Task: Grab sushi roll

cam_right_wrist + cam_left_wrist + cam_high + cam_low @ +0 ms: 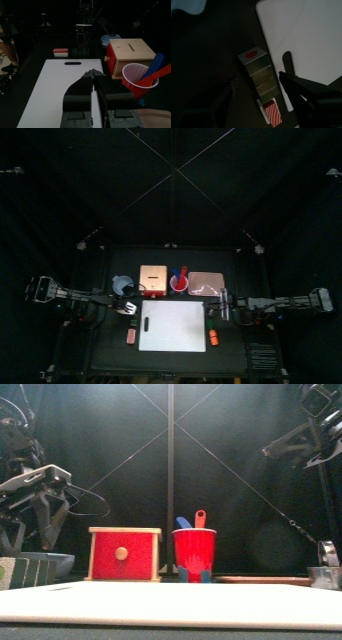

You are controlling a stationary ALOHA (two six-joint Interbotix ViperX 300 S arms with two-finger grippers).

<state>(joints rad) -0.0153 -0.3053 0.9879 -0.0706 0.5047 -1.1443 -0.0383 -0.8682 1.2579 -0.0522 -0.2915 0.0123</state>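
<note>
The sushi roll (260, 75) is a dark log with a pale end face and a red centre. It lies on the black table beside the white cutting board (308, 35). My left gripper (261, 100) hangs over it, open, and the roll shows between the two jaws with neither touching it. In the top view the left gripper (130, 309) sits at the board's left edge. My right gripper (94, 75) is shut on nothing, above the white board (60, 95), at the board's right edge (222, 309).
A red-and-white striped piece (271, 111) lies just in front of the roll. At the back stand a red box with a hole (123, 552), a red cup holding utensils (194, 554), a blue bowl (123, 283) and a pink plate (205, 283). An orange item (213, 338) lies right of the board.
</note>
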